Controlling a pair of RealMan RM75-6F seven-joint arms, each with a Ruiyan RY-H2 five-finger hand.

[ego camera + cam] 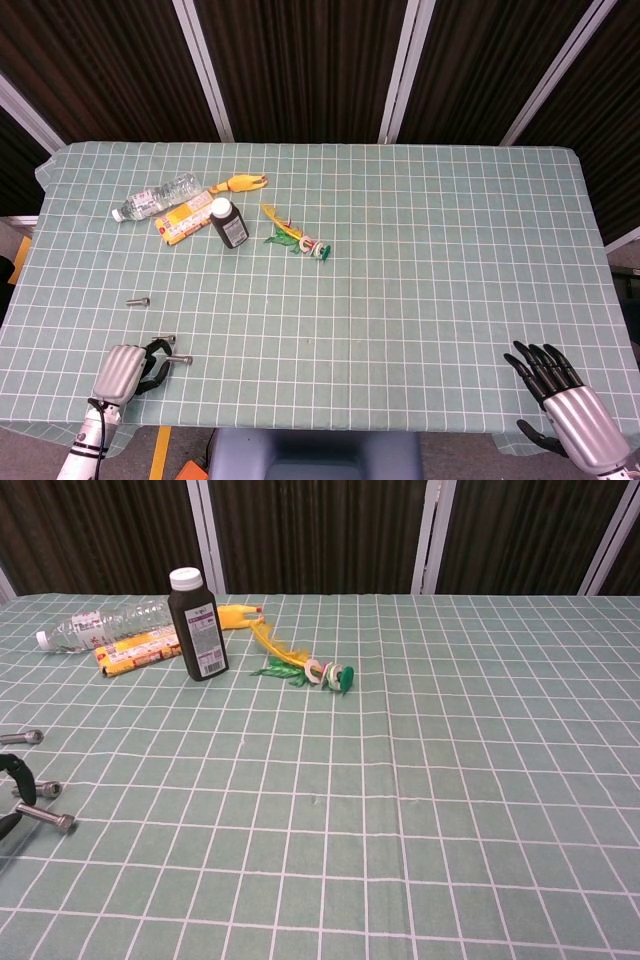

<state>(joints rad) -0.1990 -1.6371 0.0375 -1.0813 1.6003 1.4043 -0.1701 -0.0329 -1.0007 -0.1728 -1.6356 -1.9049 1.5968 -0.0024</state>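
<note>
At the near edge, the left robot hand (pixel 127 368) half-hides a bolt (pixel 46 819).

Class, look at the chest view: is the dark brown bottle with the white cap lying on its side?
No, the dark brown bottle stands upright on the table, white cap on top, beside the orange packet.

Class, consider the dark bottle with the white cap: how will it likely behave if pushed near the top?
The dark bottle stands upright, tall and narrow, so it would probably tip rather than slide. Lying down, its apparently rounded body might roll.
</note>
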